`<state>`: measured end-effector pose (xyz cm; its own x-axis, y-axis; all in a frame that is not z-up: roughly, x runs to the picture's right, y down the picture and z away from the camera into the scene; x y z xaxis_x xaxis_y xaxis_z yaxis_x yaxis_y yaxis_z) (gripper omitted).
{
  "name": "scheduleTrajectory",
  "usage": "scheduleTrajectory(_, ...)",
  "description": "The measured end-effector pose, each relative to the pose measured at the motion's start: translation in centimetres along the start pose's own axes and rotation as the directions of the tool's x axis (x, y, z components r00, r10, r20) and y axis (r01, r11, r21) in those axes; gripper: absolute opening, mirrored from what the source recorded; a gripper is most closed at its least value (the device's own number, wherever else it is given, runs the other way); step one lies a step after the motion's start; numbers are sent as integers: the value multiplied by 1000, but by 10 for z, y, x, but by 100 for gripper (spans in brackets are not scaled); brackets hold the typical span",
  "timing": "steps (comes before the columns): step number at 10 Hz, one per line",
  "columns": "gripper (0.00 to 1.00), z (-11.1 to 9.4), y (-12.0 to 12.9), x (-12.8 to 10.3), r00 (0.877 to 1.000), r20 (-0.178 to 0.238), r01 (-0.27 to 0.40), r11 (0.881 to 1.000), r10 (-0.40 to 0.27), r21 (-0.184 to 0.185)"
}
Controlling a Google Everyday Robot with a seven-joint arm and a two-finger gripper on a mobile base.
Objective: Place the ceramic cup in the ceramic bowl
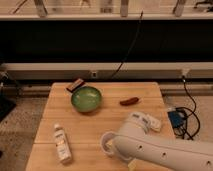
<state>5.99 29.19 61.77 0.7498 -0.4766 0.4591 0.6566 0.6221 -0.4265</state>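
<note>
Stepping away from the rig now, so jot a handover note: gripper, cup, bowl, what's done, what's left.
Gripper: low at the cup's right side, near the table's front edge; whether it holds the cup cannot be told.
Cup: upright, right of the bottle.
Bowl: at the table's back, empty.
Done: arm brought to the cup.
Left: secure the cup, lift it, carry it to the bowl, set it inside.
</note>
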Motion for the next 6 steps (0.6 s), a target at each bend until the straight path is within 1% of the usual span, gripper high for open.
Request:
scheduleTrajectory(3, 80, 6, -1, 5, 1000, -1, -3, 1000, 3, -7)
scheduleTrajectory(6, 80, 22, 2, 8, 1000, 5, -7, 1000, 7, -26)
